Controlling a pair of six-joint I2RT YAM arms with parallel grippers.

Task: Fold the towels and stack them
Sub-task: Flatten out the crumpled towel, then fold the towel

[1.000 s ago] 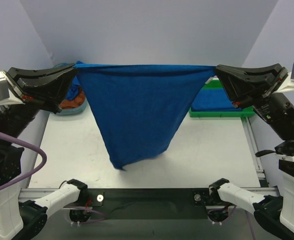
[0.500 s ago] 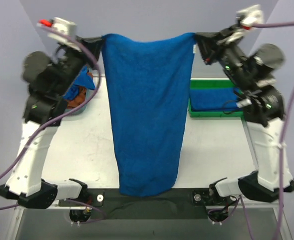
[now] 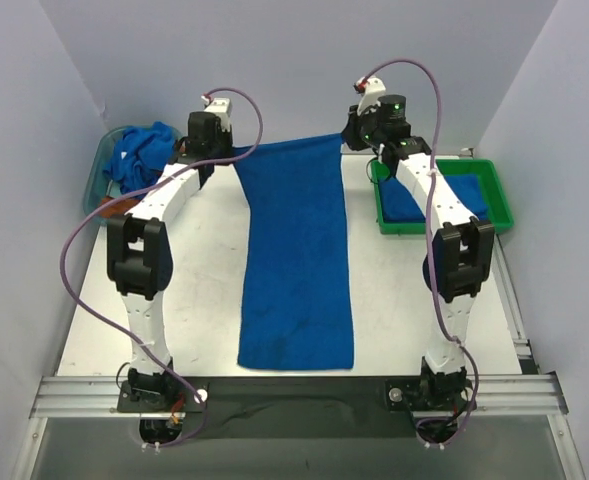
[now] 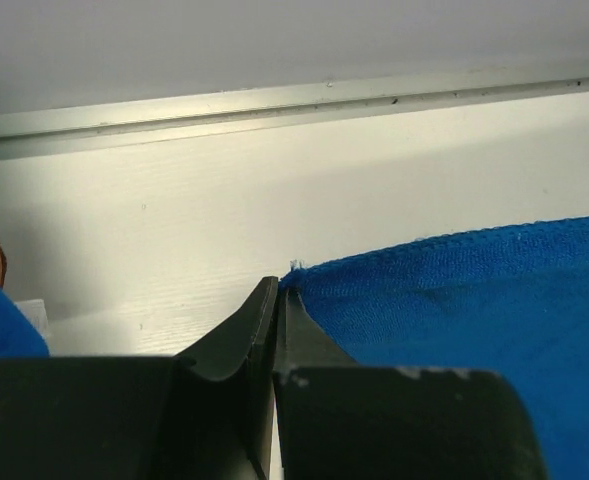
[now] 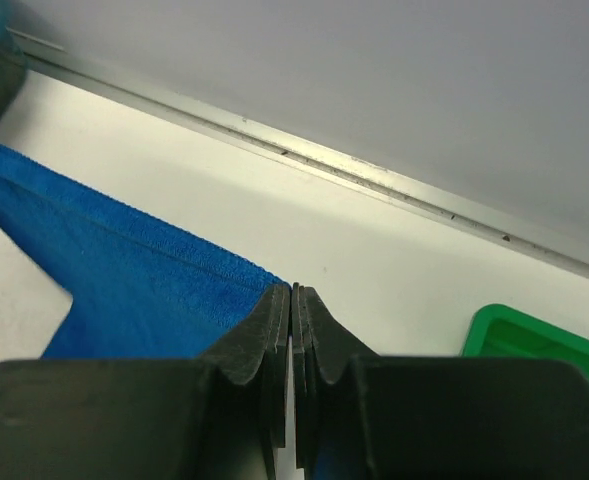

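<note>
One royal-blue towel [image 3: 296, 260] is stretched lengthwise down the middle of the table, its far end held up and its near part lying on the table. My left gripper [image 3: 234, 154] is shut on its far left corner, and the cloth [image 4: 474, 290] runs out to the right of the pinched jaws [image 4: 278, 288]. At the far right corner my right gripper [image 3: 347, 140] is shut on the towel [image 5: 124, 280], whose hem ends at the closed tips [image 5: 292, 290]. More blue towels [image 3: 139, 158] are heaped at the far left. A folded towel [image 3: 469, 190] lies in the green tray.
A clear tub [image 3: 102, 170] at the far left holds the heaped towels and an orange-brown cloth [image 3: 112, 204]. The green tray [image 3: 498, 196] stands at the far right. An aluminium rail [image 4: 274, 100] runs along the table's far edge, against the wall.
Both arms have swung from high and near the camera out to the table's far edge. The towel, which hung between them, now has its near part on the table, its far end still held up.
</note>
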